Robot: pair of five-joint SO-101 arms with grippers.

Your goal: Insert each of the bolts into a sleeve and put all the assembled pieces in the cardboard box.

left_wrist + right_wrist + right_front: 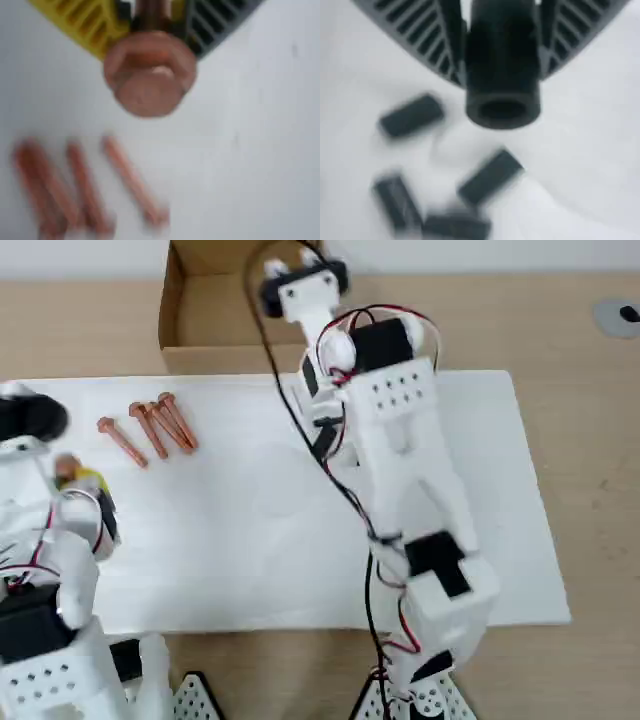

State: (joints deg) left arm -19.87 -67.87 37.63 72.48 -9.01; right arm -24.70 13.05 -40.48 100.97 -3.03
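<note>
The left gripper [150, 12] is clenched on a copper hex-headed bolt [150, 75] over the white sheet [250, 530], near its left edge. Four loose copper bolts [150, 430] lie by the sheet's far left corner. The right gripper [502, 30] grasps a black cylindrical sleeve [502, 85] over four loose black sleeves [490, 177] on the sheet. The brown cardboard box [175, 310] sits at the tabletop's far edge

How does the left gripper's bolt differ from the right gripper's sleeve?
The bolt is coppery; the sleeve is black. The bolt shows a hexagonal head; the sleeve shows a hollow end. Each is clamped, the bolt in the left gripper above loose bolts, the sleeve in the right gripper above loose sleeves.
</note>
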